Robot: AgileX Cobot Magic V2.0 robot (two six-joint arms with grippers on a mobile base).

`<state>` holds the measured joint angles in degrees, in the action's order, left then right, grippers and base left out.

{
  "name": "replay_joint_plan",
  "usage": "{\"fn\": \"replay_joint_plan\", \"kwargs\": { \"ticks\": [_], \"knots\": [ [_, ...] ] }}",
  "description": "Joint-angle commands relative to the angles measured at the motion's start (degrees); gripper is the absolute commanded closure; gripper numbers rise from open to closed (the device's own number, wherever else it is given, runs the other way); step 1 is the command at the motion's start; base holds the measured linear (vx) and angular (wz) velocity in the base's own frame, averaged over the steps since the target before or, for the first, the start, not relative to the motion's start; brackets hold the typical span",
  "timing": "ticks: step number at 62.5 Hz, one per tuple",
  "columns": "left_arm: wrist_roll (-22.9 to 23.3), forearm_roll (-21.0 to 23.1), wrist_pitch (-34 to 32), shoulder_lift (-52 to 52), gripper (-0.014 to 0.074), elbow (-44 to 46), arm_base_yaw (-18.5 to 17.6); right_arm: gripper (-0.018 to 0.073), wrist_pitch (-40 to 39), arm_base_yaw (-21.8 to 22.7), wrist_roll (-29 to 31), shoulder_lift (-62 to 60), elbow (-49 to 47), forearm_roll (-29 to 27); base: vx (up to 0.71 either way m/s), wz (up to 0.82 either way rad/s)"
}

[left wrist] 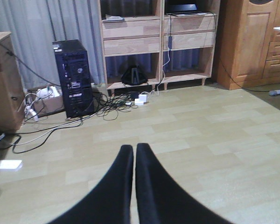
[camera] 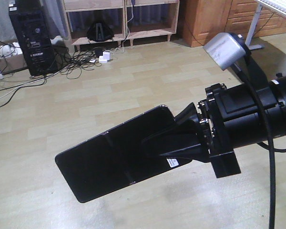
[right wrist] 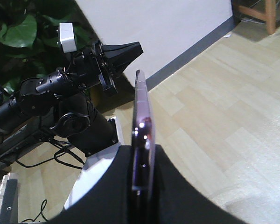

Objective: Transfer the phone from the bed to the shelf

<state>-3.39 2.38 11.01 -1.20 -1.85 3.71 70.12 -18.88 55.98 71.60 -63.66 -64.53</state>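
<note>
**Student:** What surface and room did the views show?

**Instructor:** A pale wood-plank floor [camera: 86, 100] filled most of each view. Against the far wall stood the shelf [left wrist: 130, 45], a light-wood unit with open bays. In the left wrist view a grey curtain [left wrist: 32, 23] hung behind it and an orange-brown cabinet [left wrist: 245, 42] stood to its right.

**Student:** What else lay around, and what stood in the way?

**Instructor:** A black computer tower [left wrist: 74, 77] stood on the floor to the left of the shelf. A tangle of cables [left wrist: 107, 109] and small white adapters lay at the foot of both. The right wrist view showed green leaves [right wrist: 16, 32] and a white wall [right wrist: 177, 28] behind the left arm. Bare planks ran from the grippers up to the cables.

**Student:** How were the arms posed, and where was the phone?

**Instructor:** The right gripper [camera: 167, 138] reached in from the right of the front view. Its fingers were clamped on one end of the phone [camera: 109, 160], beside the white sticker [camera: 172, 162]. The phone hung in the air above the floor, sloping down to the left with its middle seam visible, well apart from the shelf. The right wrist view showed it edge-on between the fingers. A silver camera [camera: 224, 50] sat above that wrist. The left gripper [left wrist: 134, 151] held nothing. Its fingers were pressed together with only a thin slit between them, and it pointed toward the shelf.
</note>
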Motion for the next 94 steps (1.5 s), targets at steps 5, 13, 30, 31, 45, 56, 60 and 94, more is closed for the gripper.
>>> {"fn": "replay_joint_plan", "kwargs": {
  "ticks": [5, 13, 30, 31, 45, 56, 60, 94],
  "knots": [
    [0.0, 0.5, -4.2, -0.4, 0.0595, -0.4, -0.1, 0.0561, 3.6, -0.1, 0.5, -1.5, -1.4, -5.2, 0.34, -0.1],
    [0.0, 0.5, -4.2, -0.4, 0.0595, -0.4, -0.1, 0.0561, 3.6, -0.1, 0.5, -1.5, -1.4, -5.2, 0.34, -0.1],
    [0.0, 0.5, -4.2, -0.4, 0.0595, -0.4, -0.1, 0.0561, 3.6, -0.1, 0.4, -1.5, -1.4, -5.2, 0.34, -0.13],
    [0.0, 0.5, -4.2, -0.4, 0.0595, -0.4, -0.1, 0.0561, 3.6, -0.1, 0.4, -1.5, -1.4, -5.2, 0.34, -0.17],
    [0.0, 0.5, -4.2, -0.4, 0.0595, -0.4, -0.1, 0.0561, 3.6, -0.1, 0.4, -1.5, -1.4, -5.2, 0.35, -0.21],
    [0.0, 0.5, -4.2, -0.4, 0.0595, -0.4, -0.1, 0.0561, 3.6, -0.1, 0.4, -1.5, -1.4, -5.2, 0.37, -0.26],
    [0.0, 0.5, -4.2, -0.4, 0.0595, -0.4, -0.1, 0.0561, 3.6, -0.1, 0.4, -1.5, -1.4, -5.2, 0.37, -0.27],
    [0.0, 0.5, -4.2, -0.4, 0.0595, -0.4, -0.1, 0.0561, 3.6, -0.1, 0.5, -1.5, -1.4, -5.2, 0.4, -0.21]
  ]
}}
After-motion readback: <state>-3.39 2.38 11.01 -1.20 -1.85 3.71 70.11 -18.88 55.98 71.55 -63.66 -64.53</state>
